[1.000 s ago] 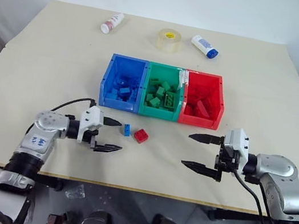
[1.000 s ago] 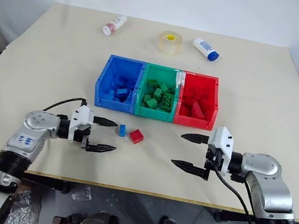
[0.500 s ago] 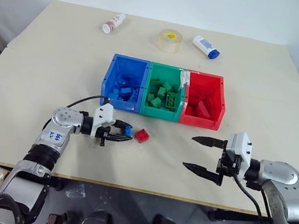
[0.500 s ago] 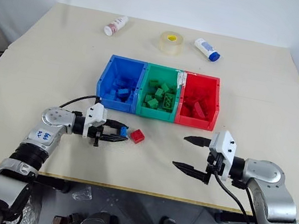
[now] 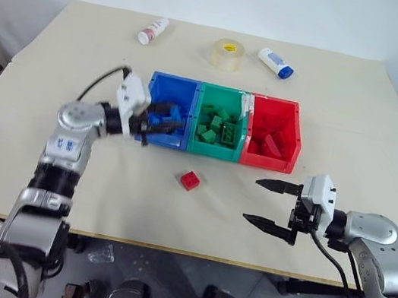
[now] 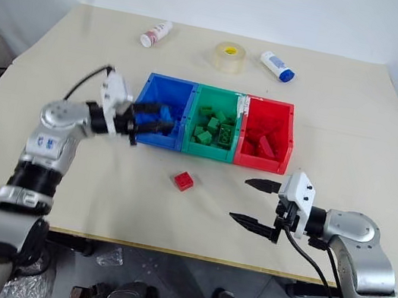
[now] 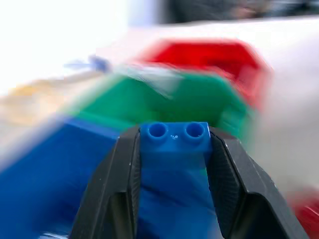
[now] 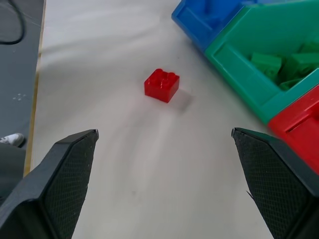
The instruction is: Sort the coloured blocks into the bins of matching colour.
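Note:
My left gripper (image 5: pixel 167 120) is shut on a small blue studded block (image 7: pixel 174 139) and holds it level over the front of the blue bin (image 5: pixel 172 79). The green bin (image 5: pixel 214 150) and the red bin (image 5: pixel 266 161) join it in a row, and each of the three holds several blocks of its own colour. One red block (image 5: pixel 190 181) lies on the table in front of the green bin, also seen at red block (image 8: pixel 162 85). To the right of it, my right gripper (image 5: pixel 274 205) hovers open over the table with nothing between its fingers.
At the table's far side lie a clear tape roll (image 5: pixel 226 53), a white bottle with a red cap (image 5: pixel 151 31) and a white bottle with a blue cap (image 5: pixel 274 62). The table's front edge runs close under both arms.
My left gripper shut on the blue block beside the red one, then lifted it up and forward to the blue bin. The red block and the right gripper stayed put.

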Motion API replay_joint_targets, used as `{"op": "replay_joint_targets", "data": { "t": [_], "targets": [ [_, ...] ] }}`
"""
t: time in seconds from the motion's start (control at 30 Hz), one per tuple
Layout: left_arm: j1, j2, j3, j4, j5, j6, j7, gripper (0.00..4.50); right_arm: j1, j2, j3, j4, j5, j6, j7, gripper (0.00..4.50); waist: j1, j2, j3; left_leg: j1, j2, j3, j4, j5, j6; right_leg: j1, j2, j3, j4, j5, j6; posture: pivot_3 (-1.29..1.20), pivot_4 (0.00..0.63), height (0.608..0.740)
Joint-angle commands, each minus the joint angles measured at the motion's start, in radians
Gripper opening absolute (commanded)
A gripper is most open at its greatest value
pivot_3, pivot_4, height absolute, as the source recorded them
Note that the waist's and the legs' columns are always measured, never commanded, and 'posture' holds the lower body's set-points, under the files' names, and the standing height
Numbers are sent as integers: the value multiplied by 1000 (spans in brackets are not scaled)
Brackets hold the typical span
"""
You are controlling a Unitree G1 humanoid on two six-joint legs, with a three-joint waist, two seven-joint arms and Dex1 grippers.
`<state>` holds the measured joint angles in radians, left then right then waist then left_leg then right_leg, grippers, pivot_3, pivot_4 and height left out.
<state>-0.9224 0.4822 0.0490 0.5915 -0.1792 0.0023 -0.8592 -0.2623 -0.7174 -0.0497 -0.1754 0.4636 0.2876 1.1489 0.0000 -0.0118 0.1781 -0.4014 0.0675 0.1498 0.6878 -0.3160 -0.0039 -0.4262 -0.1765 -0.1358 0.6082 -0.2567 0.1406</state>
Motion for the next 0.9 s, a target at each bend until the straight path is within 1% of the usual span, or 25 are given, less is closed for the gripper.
{"op": "replay_joint_targets", "data": {
  "t": [0.03, 0.13, 0.27, 0.37, 0.47, 0.53, 0.6, 0.67, 0.8, 0.9],
  "targets": [
    [-55, -5, 15, 133, 49, -25, 114, 2238, -8, -5, -23, -1, 13, -11, -2, 4500, -4, 0, 0, 0, 0, 0, -1, 0, 0, 0, 0, 0, 0, 0, 0, 0, 150, 740],
    [-74, -22, 8, 170, 42, -37, 93, 3146, -8, -4, -22, -1, 13, -13, -4, 4500, -4, 0, 0, 0, 0, 1, -3, 0, 0, -1, 0, 0, -2, 0, 0, 0, 150, 740],
    [-62, -16, 8, 159, 36, -28, 61, 4396, -3, -4, -24, -1, 14, -15, -5, 4500, -3, -1, 0, -1, 0, 1, -3, 0, 0, -1, 0, 0, -2, 0, 0, 0, 150, 740],
    [-46, 4, 16, 135, 26, -30, 30, 4456, -2, -4, -24, 1, 15, -16, -4, 4500, -3, -1, 0, -1, 0, 1, -3, 0, 0, -1, 0, 0, -2, 0, 0, 0, 150, 740],
    [-10, 47, 22, 73, -14, -9, -84, 4456, -5, -4, -23, 10, 15, -19, 1, 4500, -7, -1, 0, -1, 0, 1, -3, 0, 0, -1, 0, 0, -2, 0, 0, 0, 150, 740],
    [29, 76, 40, 19, -53, -27, -154, 4456, -7, -6, -24, 17, 15, -23, 8, 4500, -8, -1, 0, 0, 0, 1, -3, 0, 0, -1, 0, 0, -2, 0, 0, 0, 150, 740],
    [109, 127, 65, -74, -126, -7, -281, 4456, -7, -12, -25, 24, 17, -27, 22, 4500, -12, 0, 0, 0, 0, 1, -3, 0, 0, -1, 0, 0, -1, 0, 0, 0, 150, 740],
    [178, 167, 83, -147, -180, 29, -352, 4456, -7, -17, -28, 30, 17, -31, 34, 4500, -14, 0, 0, 0, 0, 1, -3, 0, 0, -1, 0, 0, -1, 0, 0, 0, 150, 740],
    [390, 304, 128, -278, -269, 71, -548, 4456, -13, -29, -35, 53, 16, -37, 56, 4500, -19, 0, 0, 0, 0, 1, -3, 0, 0, -1, 0, 1, -1, 0, 0, 0, 150, 740],
    [505, 378, 165, -303, -290, 86, -603, 4456, -22, -35, -36, 70, 16, -42, 67, 4500, -25, 0, 0, 0, 1, 1, -3, 0, 0, -1, 0, 1, 0, 0, 0, 0, 150, 740]
  ]
}}
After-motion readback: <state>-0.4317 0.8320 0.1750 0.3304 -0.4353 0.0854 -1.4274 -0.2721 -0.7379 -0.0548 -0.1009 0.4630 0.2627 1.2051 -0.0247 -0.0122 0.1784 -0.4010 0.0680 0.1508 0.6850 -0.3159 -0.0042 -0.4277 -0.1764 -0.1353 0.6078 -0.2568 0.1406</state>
